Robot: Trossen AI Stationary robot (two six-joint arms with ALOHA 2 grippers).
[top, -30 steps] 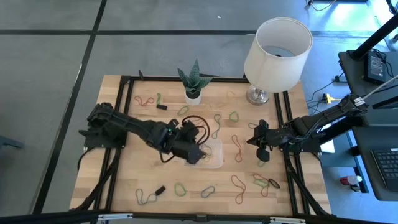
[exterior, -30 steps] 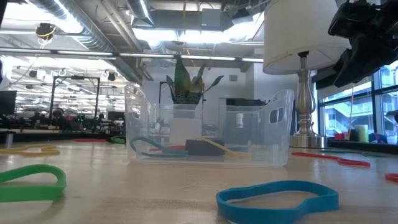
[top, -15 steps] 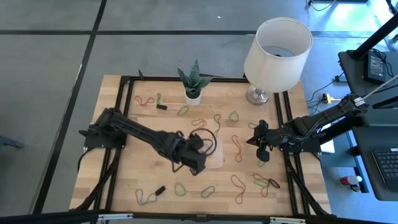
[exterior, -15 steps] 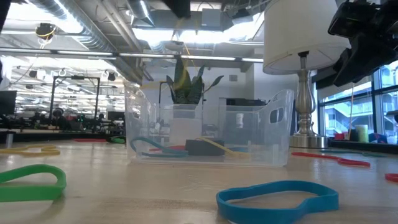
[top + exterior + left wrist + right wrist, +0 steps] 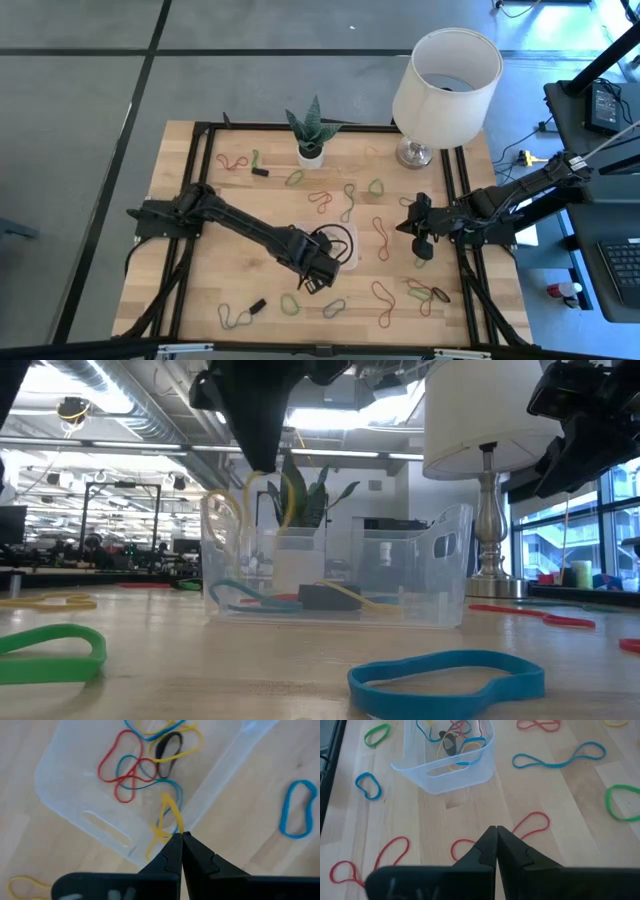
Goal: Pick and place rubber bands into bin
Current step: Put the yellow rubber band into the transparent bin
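The bin [image 5: 349, 258] is a small clear tray at the table's middle with several rubber bands [image 5: 135, 767] lying in it. My left gripper [image 5: 181, 838] hangs over the bin's near-left corner, shut on a yellow rubber band [image 5: 169, 817]. That band also shows in the low view [image 5: 290, 495], under the dark gripper [image 5: 255, 420]. My right gripper [image 5: 496, 832] waits shut and bare above the table's right side [image 5: 418, 228]. More bands [image 5: 381, 236] lie scattered on the wood. My left gripper pinches the yellow band's upper end [image 5: 176, 831] between its two fingertips, which come from above and point steeply down. The band hangs slack below them as a narrow loop, its lower end [image 5: 282, 525] at about the height of the bin's rim. Whether it touches the bin cannot be told.
A white lamp [image 5: 445, 75] and a potted plant [image 5: 310, 148] stand at the far edge. Small black blocks [image 5: 257, 305] [image 5: 259, 171] lie on the wood. Green [image 5: 50, 650] and blue [image 5: 445, 680] bands lie near the front edge, and red ones [image 5: 530, 827] under my right gripper.
My left gripper has sunk toward the bin and shifted toward the table's near edge, tipping to point more steeply down. It stays shut on the yellow band, which has come down into the low view beside the bin's left end.
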